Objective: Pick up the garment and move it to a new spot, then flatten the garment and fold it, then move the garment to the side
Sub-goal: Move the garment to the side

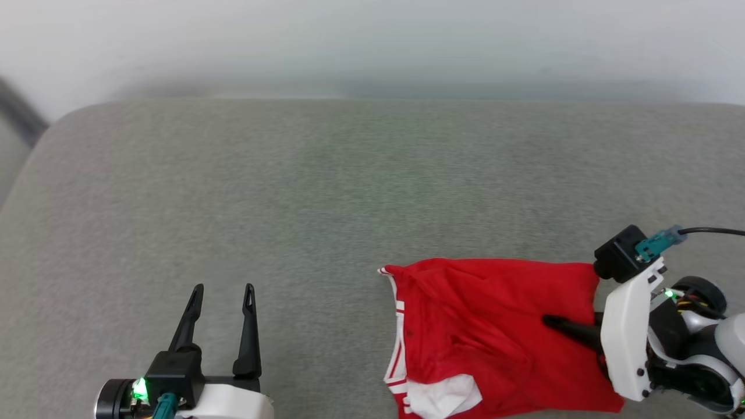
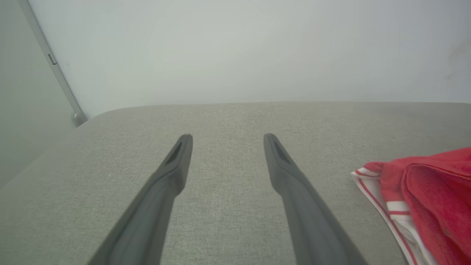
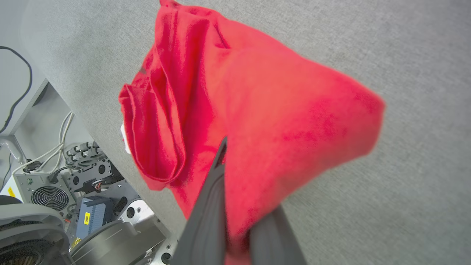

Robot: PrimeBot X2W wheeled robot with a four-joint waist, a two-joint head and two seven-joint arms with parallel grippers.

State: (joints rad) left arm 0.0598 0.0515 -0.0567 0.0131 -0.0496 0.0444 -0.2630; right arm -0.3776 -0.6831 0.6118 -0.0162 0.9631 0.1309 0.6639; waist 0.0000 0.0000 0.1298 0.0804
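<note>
left gripper [image 1: 224, 288] sits at the near left over the grey fabric surface [image 1: 291, 192], fingers pointing to the far side. its jaws are spread wide with nothing between them, and in the left wrist view we see bare grey weave in the gap between the two dark fingers [image 2: 173, 173]. the garment [image 1: 483, 326] is at the near right of the surface, well apart from the left gripper. it's a rumpled red heap and its far edge runs roughly straight left to right. white-and-red striped trim [image 1: 397, 326] runs down its left edge, and a white sleeve patch [image 1: 442, 398] shows at its near left corner. from the left wrist view the garment [image 2: 434, 198] lies at the right edge, with the trim facing the left gripper. right gripper [image 1: 550, 320] comes in from the right side with one dark finger lying across the red cloth and pointing left. in the right wrist view the fingers are close together with red cloth bunched between them and draped over the right-hand one, so we read it as clamped on the garment [image 3: 265, 110]. the cloth there is humped up around the fingers in loose folds. we can't tell whether any of it is off the surface. no lettering shows on the exposed side. past the near edge of the surface, the right wrist view shows equipment with cables [image 3: 55, 184] lower down. a pale wall [image 2: 235, 48] backs the far side.
</note>
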